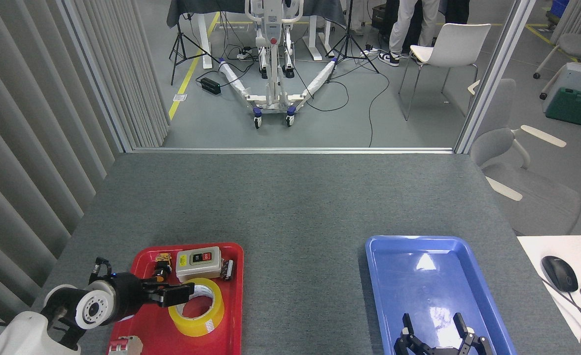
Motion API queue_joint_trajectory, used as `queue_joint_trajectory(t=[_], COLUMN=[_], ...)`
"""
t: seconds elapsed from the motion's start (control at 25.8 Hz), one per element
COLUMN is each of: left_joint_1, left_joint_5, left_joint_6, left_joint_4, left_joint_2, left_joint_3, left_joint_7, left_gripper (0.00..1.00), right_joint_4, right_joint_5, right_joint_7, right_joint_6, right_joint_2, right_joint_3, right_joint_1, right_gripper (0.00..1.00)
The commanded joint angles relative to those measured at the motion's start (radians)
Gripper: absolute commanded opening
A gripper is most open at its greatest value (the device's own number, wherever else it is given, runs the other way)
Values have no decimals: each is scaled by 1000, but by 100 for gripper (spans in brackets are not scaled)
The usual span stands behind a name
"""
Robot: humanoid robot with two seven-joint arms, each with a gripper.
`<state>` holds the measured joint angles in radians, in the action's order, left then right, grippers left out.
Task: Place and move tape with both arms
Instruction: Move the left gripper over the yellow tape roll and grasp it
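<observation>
The tape (196, 307) lies flat in the red tray (231, 325), near its middle, with the white core facing up. The left gripper (182, 292) reaches in sideways from the left, its black fingers slanting down over the roll's left rim — whether they are spread or pinched together cannot be told from this angle. Behind it the arm's white rounded wrist sits low over the tray's left edge. The right gripper (438, 340) pokes up at the bottom of the blue tray (377, 276), two finger pairs standing apart with a clear gap, holding nothing.

Just behind the tape is a beige switch box (199, 263) with a black and a red button; their lettering is too small to read. A small black button part (161, 270) sits left of it.

Both trays rest on a grey felt-like tabletop (290, 207). Beyond lie a grey floor with cables, a white wheeled stand (272, 59), a white chair (448, 47) and a person's legs (409, 24).
</observation>
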<state>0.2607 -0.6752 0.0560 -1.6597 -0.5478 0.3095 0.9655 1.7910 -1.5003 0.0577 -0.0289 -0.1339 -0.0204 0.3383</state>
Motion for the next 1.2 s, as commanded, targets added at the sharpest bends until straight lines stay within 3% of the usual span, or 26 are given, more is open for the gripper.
queue_joint_trajectory(t=[0.0,0.35,0.54,0.81,0.93,1.16], left_joint_1=[37,111,135,163,170,180], left_joint_5=[0,0,0,0,0,-9], left_joint_6=[25,33,35,35,35,36], left_joint_4=[31,112,170,244,284,301], left_joint_2=[-35,-34,-26,-21,-15,-14], left_joint_3=[57,183,212,255,267,272], left_joint_7=[7,7,7,7,7,7], left_gripper=[98,98,88,88,81,80], right_joint_4=[-1,-1,-1,-1,-1,1], right_joint_5=[2,3,3,5,5,5], right_joint_7=[1,1,1,1,1,1], right_joint_6=[-2,-2,-2,-2,-2,-2], right_joint_2=[-4,-4,-13,-26,-30,-29], right_joint_3=[-26,-18,-23,-23,-24,-19], right_joint_1=[-47,-59,-59,-58,-58,-39], right_gripper=[100,100,100,100,100,100])
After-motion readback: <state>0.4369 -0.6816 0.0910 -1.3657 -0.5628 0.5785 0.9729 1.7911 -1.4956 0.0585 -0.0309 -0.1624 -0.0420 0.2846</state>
